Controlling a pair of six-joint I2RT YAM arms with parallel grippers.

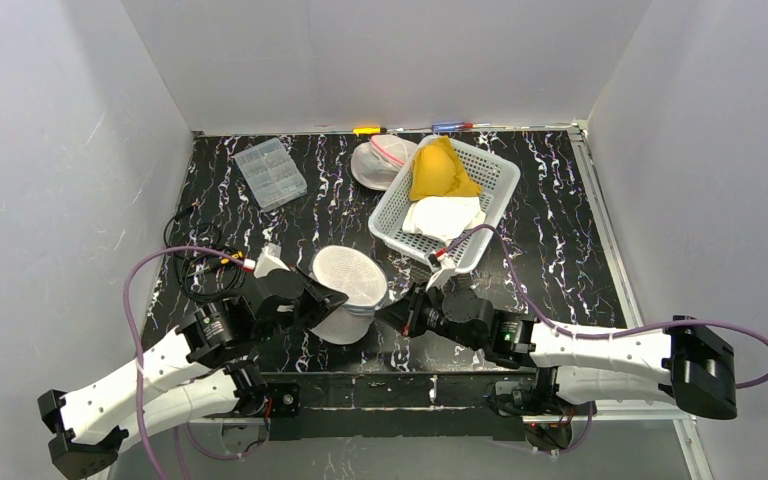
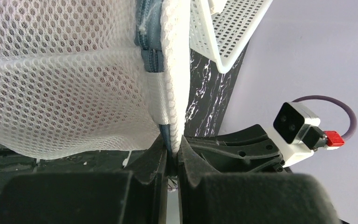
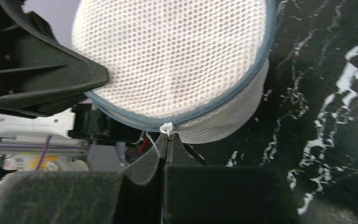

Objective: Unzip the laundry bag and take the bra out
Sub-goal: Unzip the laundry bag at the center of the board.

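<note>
Top view: laundry bag (image 1: 350, 288), a round white mesh pouch w/ blue-grey zip tape (image 3: 214, 109) round its rim, is held up above the black marbled table (image 1: 560, 270) at approx 6 o'clock from table centre, near the front edge, btwn the two arms. It is tipped up, flat mesh face toward 12 o'clock.

L gripper (image 2: 172, 147) comes at the bag from 9 o'clock. Its jaws are clamped on the bag's edge, mesh and zip tape pinched btwn the tips.

R gripper (image 3: 168, 137) comes in from 3 o'clock. Its jaws are together, tips pinching the small white zip pull (image 3: 167, 127) at the bag's lower rim. The zip looks closed along the arc in view. The bra can't be made out through the mesh.

Rest of table: white basket (image 1: 500, 180) at approx 1 o'clock, holding a yellow cloth (image 1: 443, 172) and a white cloth (image 1: 445, 215). A second mesh pouch (image 1: 378, 160) w/ pink trim lies just beside the basket at 12 o'clock. A clear compartment box (image 1: 270, 172) sits at 11 o'clock and loose black cables (image 1: 192, 262) at 9 o'clock.
</note>
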